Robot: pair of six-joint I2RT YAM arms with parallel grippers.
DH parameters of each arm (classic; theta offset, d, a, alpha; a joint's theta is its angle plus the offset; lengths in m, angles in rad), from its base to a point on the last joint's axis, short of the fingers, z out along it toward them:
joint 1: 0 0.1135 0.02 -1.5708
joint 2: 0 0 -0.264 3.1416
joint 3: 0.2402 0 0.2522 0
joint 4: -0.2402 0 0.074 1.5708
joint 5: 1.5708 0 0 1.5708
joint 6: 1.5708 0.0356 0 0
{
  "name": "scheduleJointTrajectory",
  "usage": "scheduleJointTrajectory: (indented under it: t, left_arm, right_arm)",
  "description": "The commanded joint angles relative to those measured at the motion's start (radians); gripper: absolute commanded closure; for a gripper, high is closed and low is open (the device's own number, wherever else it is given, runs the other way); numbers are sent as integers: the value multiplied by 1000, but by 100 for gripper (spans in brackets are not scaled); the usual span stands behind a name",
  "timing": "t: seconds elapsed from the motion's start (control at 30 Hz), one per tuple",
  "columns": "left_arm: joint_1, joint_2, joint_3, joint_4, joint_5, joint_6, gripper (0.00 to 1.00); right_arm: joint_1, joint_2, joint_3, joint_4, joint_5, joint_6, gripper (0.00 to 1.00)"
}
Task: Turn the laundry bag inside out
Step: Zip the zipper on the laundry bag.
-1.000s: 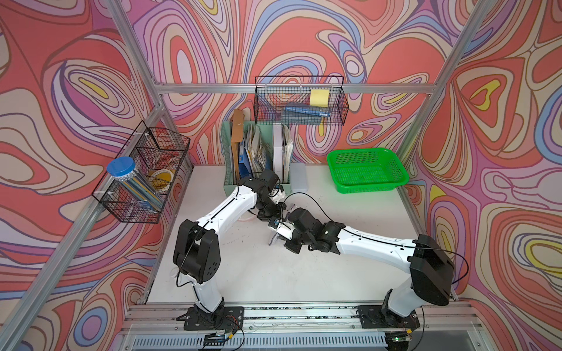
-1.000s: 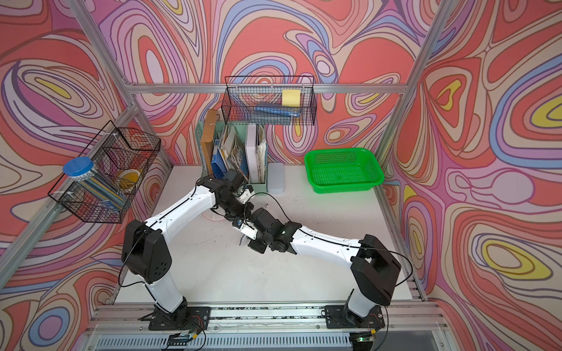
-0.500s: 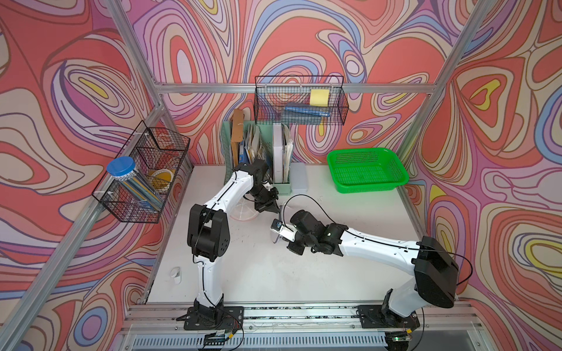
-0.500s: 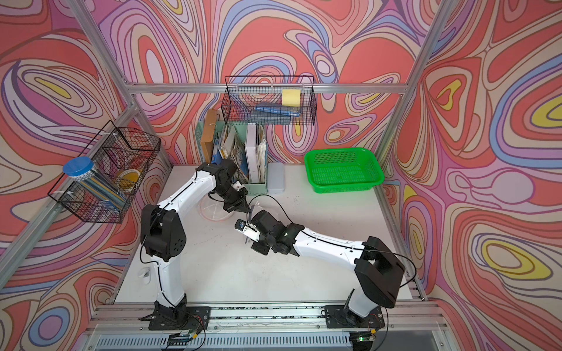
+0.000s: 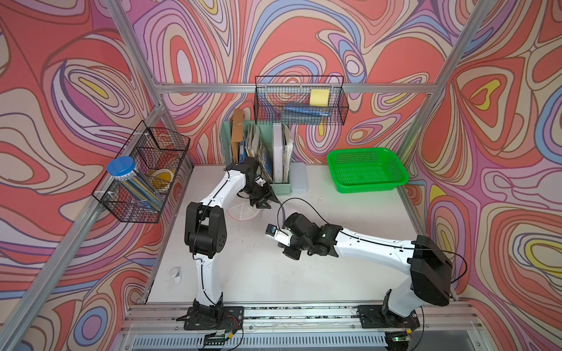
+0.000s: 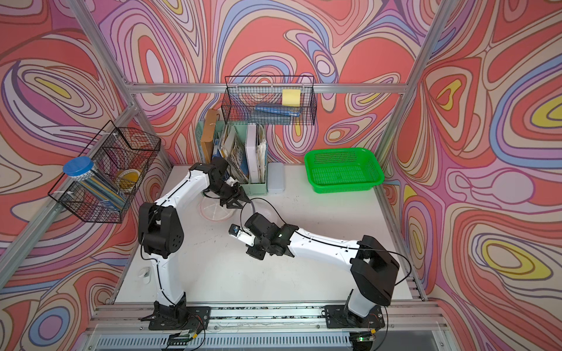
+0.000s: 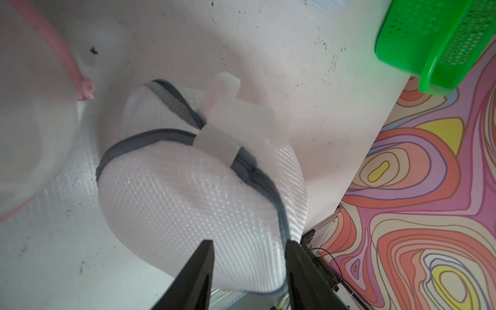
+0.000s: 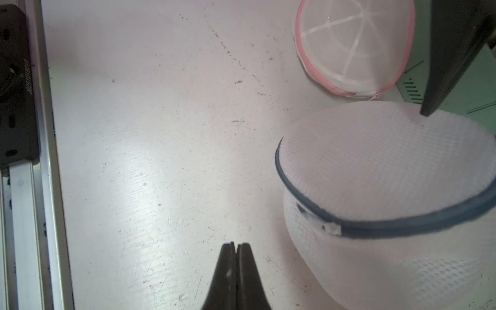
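Note:
The laundry bag [image 7: 188, 193] is a white mesh pouch with grey zip trim, bulging on the table. My left gripper [image 7: 248, 257] is open, and the bag's near edge lies loosely between its fingers, the grey trim against one finger. In the right wrist view the bag [image 8: 389, 174] stands rounded with a left fingertip [image 8: 451, 53] over its far side. My right gripper [image 8: 236, 245] is shut and empty, well above bare table beside the bag. In both top views the left gripper [image 5: 269, 202] [image 6: 240, 202] and right gripper [image 5: 290, 253] [image 6: 255, 253] flank the bag's grey trim [image 5: 281, 212].
A second mesh bag with pink trim [image 8: 354, 45] [image 5: 243, 209] lies just beyond. A file rack [image 5: 273, 158] stands at the back behind the left gripper. At the back right sits a green basket [image 5: 368, 170]. Wire baskets hang on the walls [image 5: 301, 103] [image 5: 146, 176].
My left gripper has opened from shut, and the left arm has drawn back toward the file rack. The right arm has shifted slightly and stays shut.

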Motion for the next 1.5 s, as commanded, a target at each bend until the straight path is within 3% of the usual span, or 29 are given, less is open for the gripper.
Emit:
scheduleJointTrajectory:
  t: [0.0,0.13,0.33,0.37,0.5,0.67,0.77,1.07,1.27,1.37,1.47]
  left_arm:
    - [-5,-153,-138,110,8,74,46]
    - [-11,-224,-265,152,-2,100,53]
    - [-27,-219,-263,183,-22,76,47]
    - [-34,-212,-258,184,-24,77,47]
    - [-66,-163,-205,146,-37,90,47]
    - [-138,-137,-120,98,-129,55,45]
    - [-179,-106,-60,34,-214,-4,42]
    - [-244,21,96,-83,-283,-104,39]
    - [-262,80,149,-103,-299,-117,41]
    - [-272,100,173,-105,-301,-121,50]
    - [-273,114,180,-120,-301,-114,78]
  right_arm:
    - [-21,14,45,-13,-42,16,100]
    - [-42,16,58,-24,-49,23,100]
    - [-111,-13,5,19,-42,121,100]
    - [-124,-20,-8,29,-36,137,97]
    - [-176,-34,-54,58,-69,219,65]
    - [-295,-72,-137,171,-176,423,60]
    - [-322,-105,-191,253,-179,487,58]
    - [-340,-185,-275,312,-87,506,58]
    - [-340,-202,-305,323,-132,455,53]
    - [-340,-199,-328,348,-163,436,53]
    - [-340,-190,-349,387,-203,394,53]
